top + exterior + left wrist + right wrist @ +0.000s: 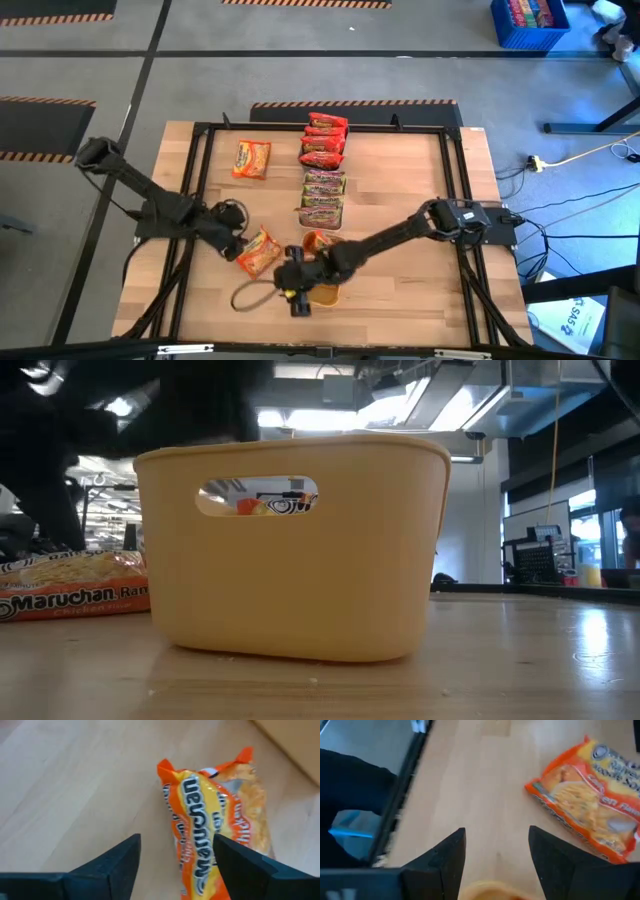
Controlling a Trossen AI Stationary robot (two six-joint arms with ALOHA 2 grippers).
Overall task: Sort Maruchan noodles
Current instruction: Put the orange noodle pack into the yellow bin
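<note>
Orange noodle packet (pixel 215 820) laid flat on the bench (pixel 400 200), near-left area, just ahead of the left gripper (pixel 175 865), jaws spread, nothing held, right gripper (pixel 495 860) jaws parted over the yellow bin (pixel 290 550)

orange noodle packet (pixel 215 820) — wooden table (pixel 75 785), claw (pixel 177 865) apart

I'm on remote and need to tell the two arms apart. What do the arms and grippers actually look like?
Both arms are dark, slim and jointed. A black cable loops beside the left gripper. The right gripper carries a small yellow mark. In the wrist views each gripper's fingers are flat, matte-black, wedge-shaped plates.
</note>
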